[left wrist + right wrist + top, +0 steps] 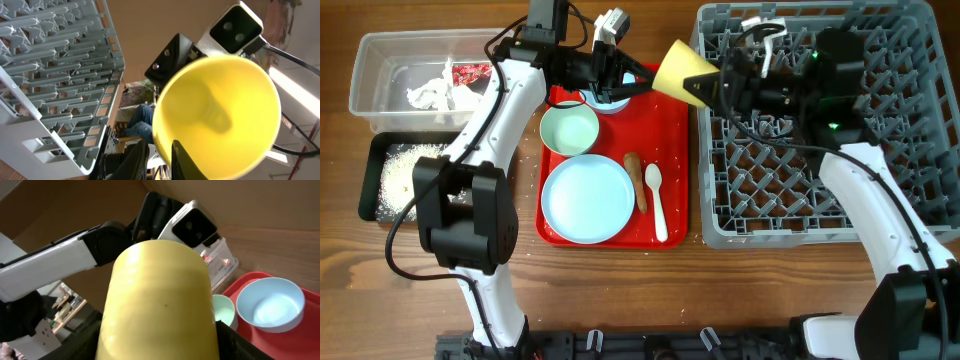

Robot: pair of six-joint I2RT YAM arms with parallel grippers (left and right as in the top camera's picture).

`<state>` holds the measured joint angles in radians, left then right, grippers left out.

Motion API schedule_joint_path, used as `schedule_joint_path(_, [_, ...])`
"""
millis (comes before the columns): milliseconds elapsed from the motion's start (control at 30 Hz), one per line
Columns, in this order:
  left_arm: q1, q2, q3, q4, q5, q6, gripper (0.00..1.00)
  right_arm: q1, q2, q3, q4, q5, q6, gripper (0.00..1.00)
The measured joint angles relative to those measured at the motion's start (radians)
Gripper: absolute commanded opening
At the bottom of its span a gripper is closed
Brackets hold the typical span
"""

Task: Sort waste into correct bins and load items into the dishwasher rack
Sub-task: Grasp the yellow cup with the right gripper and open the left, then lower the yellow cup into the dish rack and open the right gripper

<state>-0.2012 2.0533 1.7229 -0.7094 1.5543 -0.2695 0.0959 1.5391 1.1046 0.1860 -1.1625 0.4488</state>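
Yellow cup hangs sideways, clamped by the right pincer, arm stretched leftward. The left pincer faces its mouth, fingertips cropped; I cannot tell its grip.

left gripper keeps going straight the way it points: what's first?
The yellow cup, its mouth facing the left gripper, close in front. Whether the gripper touches the rim is unclear.

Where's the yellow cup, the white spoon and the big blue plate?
yellow cup [678,68]: overhead view, on its outer side wall.
white spoon [659,210]: overhead view, on its handle.
blue plate [587,198]: overhead view, on the middle of its face.
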Motion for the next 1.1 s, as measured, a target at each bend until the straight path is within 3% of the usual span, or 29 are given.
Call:
schedule_joint_path(233, [0.000, 0.000, 0.000, 0.000, -0.024, 0.000, 0.17, -0.056, 0.000, 0.000, -0.043, -0.003, 0.021, 0.61])
schedule_joint_path(367, [0.000, 0.000, 0.000, -0.012, -0.173, 0.000, 0.18, -0.062, 0.002, 0.002, -0.196, 0.085, 0.010, 0.61])
schedule_joint_path(600, [0.000, 0.000, 0.000, -0.192, -0.680, -0.003, 0.22, -0.062, 0.002, 0.030, -0.524, 0.354, -0.017, 0.60])
schedule_joint_path(700, [0.000, 0.000, 0.000, -0.229, -0.851, -0.003, 0.22, -0.062, 0.002, 0.123, -0.752, 0.493, -0.044, 0.61])
schedule_joint_path(933, [0.000, 0.000, 0.000, -0.233, -1.038, -0.003, 0.23, -0.049, -0.007, 0.363, -1.244, 0.813, -0.110, 0.61])
schedule_joint_path(1100, [0.000, 0.000, 0.000, -0.233, -1.087, -0.003, 0.23, -0.026, -0.010, 0.375, -1.480, 0.911, -0.152, 0.62])
